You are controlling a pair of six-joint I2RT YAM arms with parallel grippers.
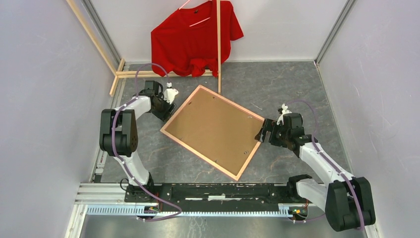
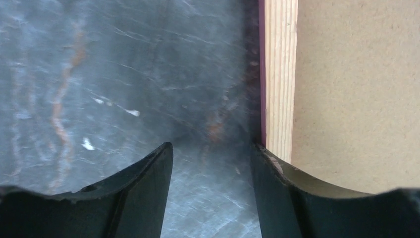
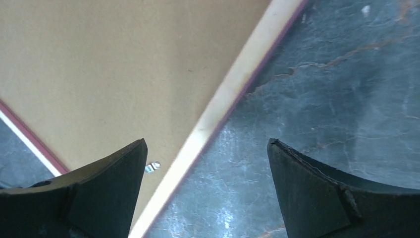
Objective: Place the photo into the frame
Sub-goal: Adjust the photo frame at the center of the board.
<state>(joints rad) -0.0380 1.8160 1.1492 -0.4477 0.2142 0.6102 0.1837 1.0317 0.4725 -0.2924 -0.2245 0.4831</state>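
Toward the right edge of the table, nearest the arm bases: right gripper, pincer wide, straddling the pale wooden rim of the frame by its right corner, holding nothing. Frame lies face down and skewed at mid-table, with a brown backing board set inside it. Left gripper at the frame's far-left side: jaws parted over bare table, one finger hard against or just beside the rim; cannot tell which. Far edge: red shirt hanging on a wooden-stick rack.
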